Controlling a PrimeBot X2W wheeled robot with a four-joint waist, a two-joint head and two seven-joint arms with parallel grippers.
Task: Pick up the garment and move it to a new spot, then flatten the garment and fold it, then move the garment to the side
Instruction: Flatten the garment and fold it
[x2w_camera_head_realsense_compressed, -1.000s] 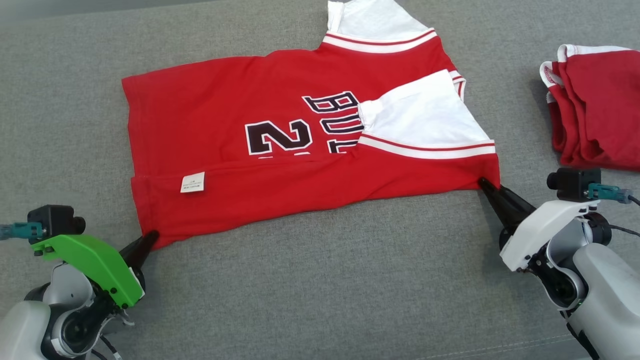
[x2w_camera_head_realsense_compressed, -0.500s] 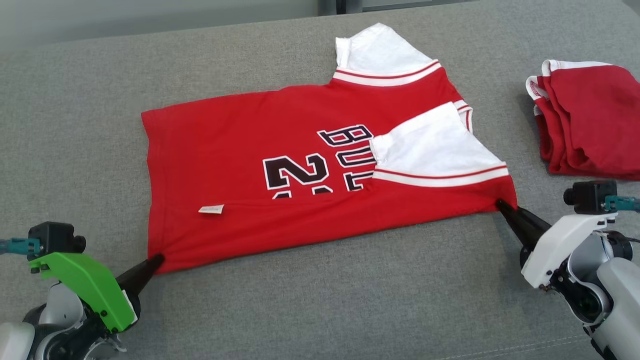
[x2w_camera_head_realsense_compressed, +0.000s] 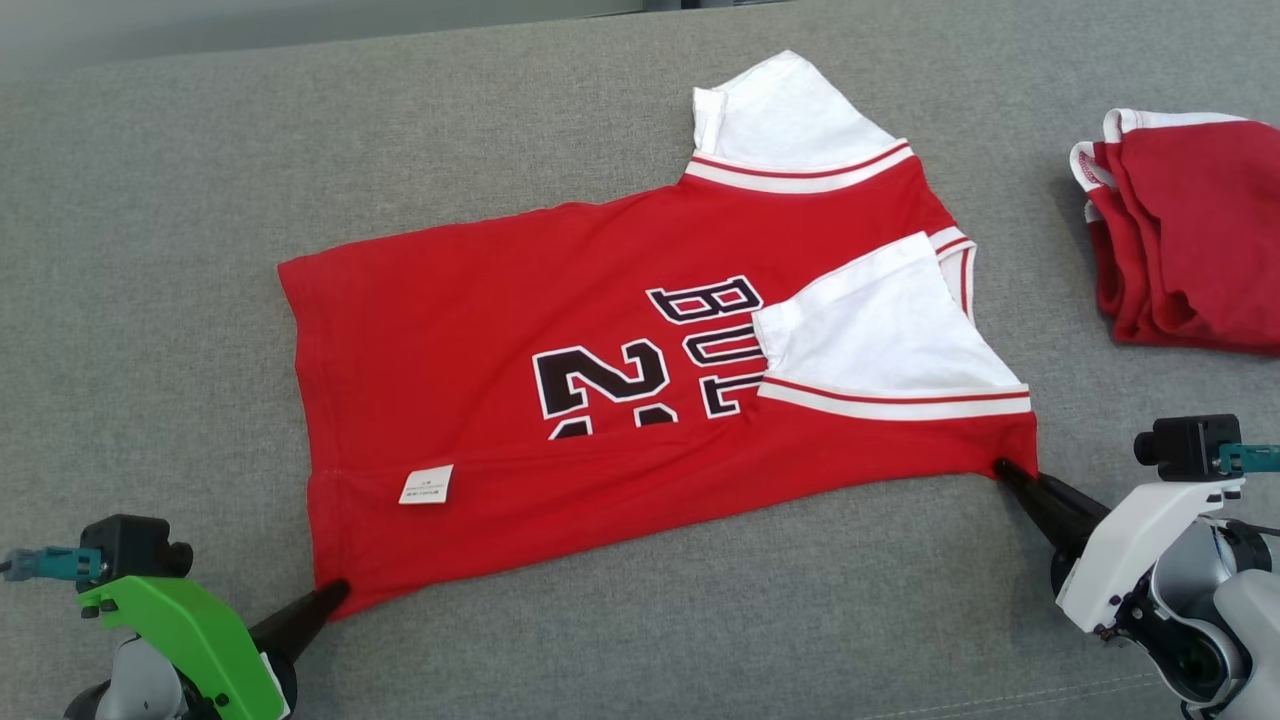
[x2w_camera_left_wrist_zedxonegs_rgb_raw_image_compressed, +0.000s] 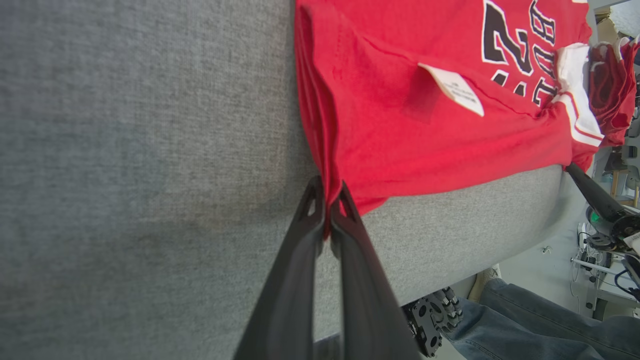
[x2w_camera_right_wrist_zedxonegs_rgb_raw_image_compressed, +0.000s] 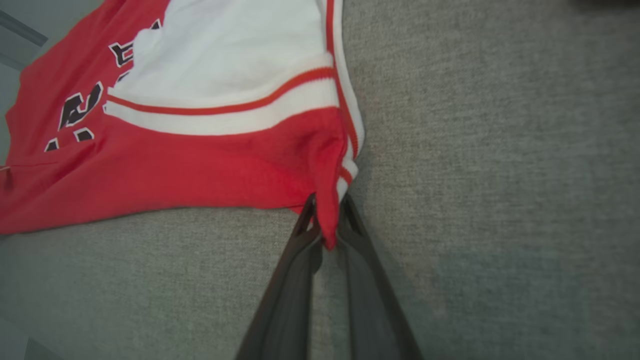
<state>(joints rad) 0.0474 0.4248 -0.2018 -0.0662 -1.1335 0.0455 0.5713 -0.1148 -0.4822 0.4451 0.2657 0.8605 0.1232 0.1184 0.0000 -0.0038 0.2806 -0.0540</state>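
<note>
Jersey lies flat on the grey cushion, about mid-way across and somewhat toward the near edge. Its long axis runs left to right: hem to my left, white sleeves to my right. The near side is already folded in, label showing.

Left gripper: closed, pinching the near hem corner. The left wrist view shows red cloth caught between the fingertips.

Right gripper: closed on the near shoulder corner, just below the striped sleeve band. The right wrist view shows a tuck of cloth between the tips.

Key relation: the whole jersey lies beyond both grippers, toward the far edge, and I hold the two ends of its near long edge. That edge runs close to taut between my tips. Neither arm is nearer; each has its own corner. I judge the pull is over, and the next move is to open both grippers and let go of the jersey.

Red pile sits at the right edge, near the collar end but apart from it.

Against a second ago: both grips unchanged, same corners. The head camera has shifted. Even so, measured against the pile, the jersey looks drawn a little toward the near edge. The far sleeve now shows whole.
</note>
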